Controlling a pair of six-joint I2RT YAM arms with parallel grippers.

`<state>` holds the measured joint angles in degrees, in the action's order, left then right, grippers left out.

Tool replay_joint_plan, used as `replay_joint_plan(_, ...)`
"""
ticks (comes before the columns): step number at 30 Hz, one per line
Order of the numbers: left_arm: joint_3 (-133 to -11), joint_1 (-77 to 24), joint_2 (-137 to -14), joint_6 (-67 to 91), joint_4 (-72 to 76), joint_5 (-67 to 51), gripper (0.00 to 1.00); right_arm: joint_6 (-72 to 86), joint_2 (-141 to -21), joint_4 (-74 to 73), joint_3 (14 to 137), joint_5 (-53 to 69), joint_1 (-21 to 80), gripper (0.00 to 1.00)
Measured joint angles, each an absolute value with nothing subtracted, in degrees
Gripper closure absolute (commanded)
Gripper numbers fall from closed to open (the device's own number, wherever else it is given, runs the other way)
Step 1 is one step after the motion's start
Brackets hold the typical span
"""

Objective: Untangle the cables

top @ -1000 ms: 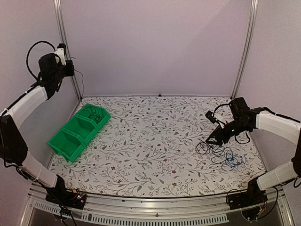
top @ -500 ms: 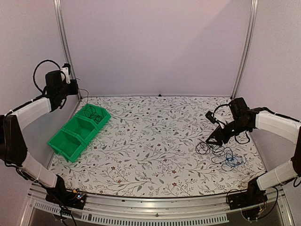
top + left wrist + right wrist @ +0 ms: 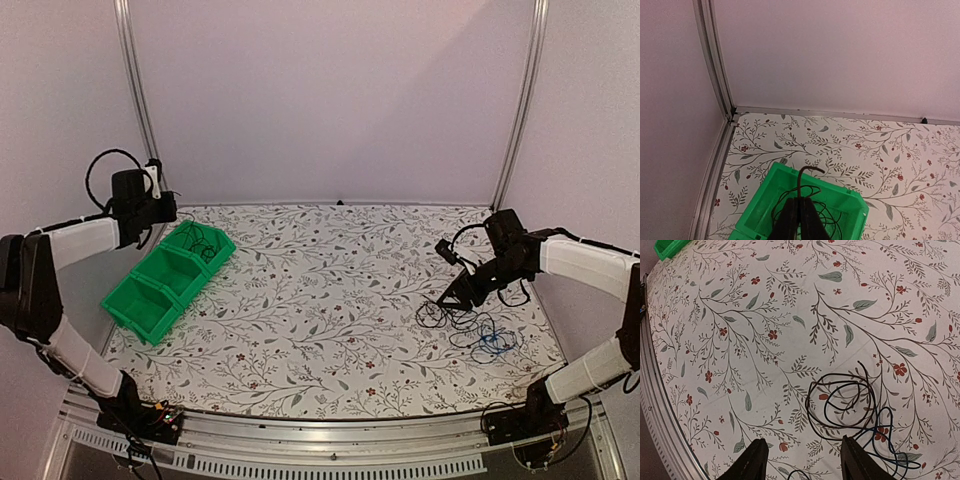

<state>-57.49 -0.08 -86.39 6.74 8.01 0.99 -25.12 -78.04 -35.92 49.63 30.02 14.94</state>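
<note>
A tangle of thin dark cables (image 3: 455, 318) and one bright blue cable (image 3: 490, 342) lies on the flowered table at the right. In the right wrist view the dark loops (image 3: 842, 397) and blue cable (image 3: 890, 440) lie just ahead of my open, empty right gripper (image 3: 802, 460), which hovers over the tangle's edge (image 3: 452, 298). My left gripper (image 3: 800, 210) is shut on a dark brown cable (image 3: 802, 182), held above the far compartment of the green bin (image 3: 765, 200). The cable's loops hang into that compartment (image 3: 200, 243).
The green bin (image 3: 150, 300) has three compartments in a row at the table's left. Metal frame posts (image 3: 140, 110) stand at the back corners, one close beside the left gripper (image 3: 160, 205). Pale walls close in the table.
My left arm has come down and moved right, from high beside the post to just above the bin's far compartment. The right gripper has barely moved.
</note>
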Motion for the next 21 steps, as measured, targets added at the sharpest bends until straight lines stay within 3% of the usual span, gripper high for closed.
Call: replay_joint_plan(21, -64.4, -2.52, -102.17, 9.74, -3.31, 5.19, 1.0, -25.15, -78.24, -35.73, 49.63, 29.47, 14.94, 0.46)
